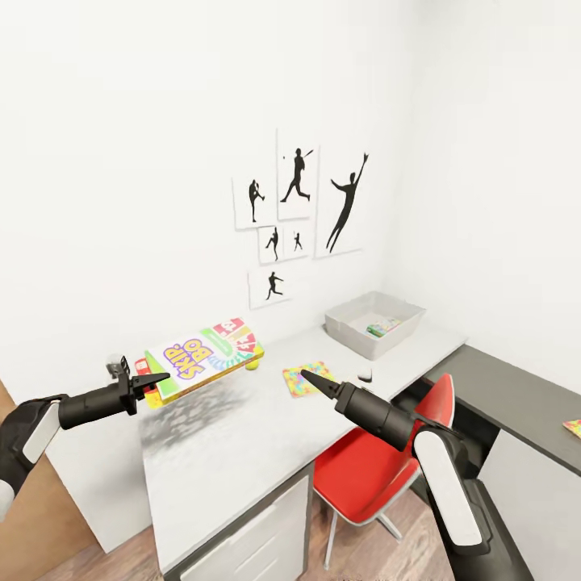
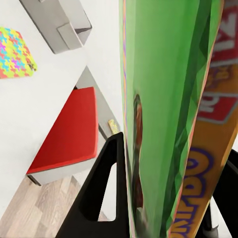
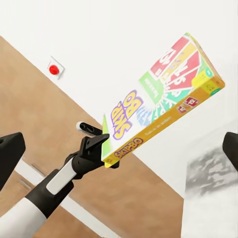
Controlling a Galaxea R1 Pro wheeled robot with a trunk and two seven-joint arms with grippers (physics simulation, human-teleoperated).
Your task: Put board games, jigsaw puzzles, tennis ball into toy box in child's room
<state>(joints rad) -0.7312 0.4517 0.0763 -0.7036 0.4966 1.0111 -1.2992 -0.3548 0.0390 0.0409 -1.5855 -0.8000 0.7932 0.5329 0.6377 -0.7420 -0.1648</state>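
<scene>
My left gripper (image 1: 153, 379) is shut on the near corner of a Skip-Bo board game (image 1: 206, 355), holding it flat above the white table (image 1: 226, 452). The left wrist view shows the game's green edge (image 2: 163, 124) between the fingers (image 2: 106, 188). In the right wrist view the board game (image 3: 158, 99) sticks out from the left gripper (image 3: 96, 148). My right gripper (image 1: 311, 376) hangs open over a jigsaw puzzle (image 1: 305, 381). A tennis ball (image 1: 252, 365) peeks out under the game. The grey toy box (image 1: 375, 323) stands at the table's far end with something colourful inside.
A red chair (image 1: 371, 460) is tucked under the table's right side. The lower dark grey unit (image 1: 516, 395) carries a colourful flat piece (image 1: 573, 426) at its right edge. A small dark object (image 1: 365, 375) lies near the puzzle. Posters hang on the wall.
</scene>
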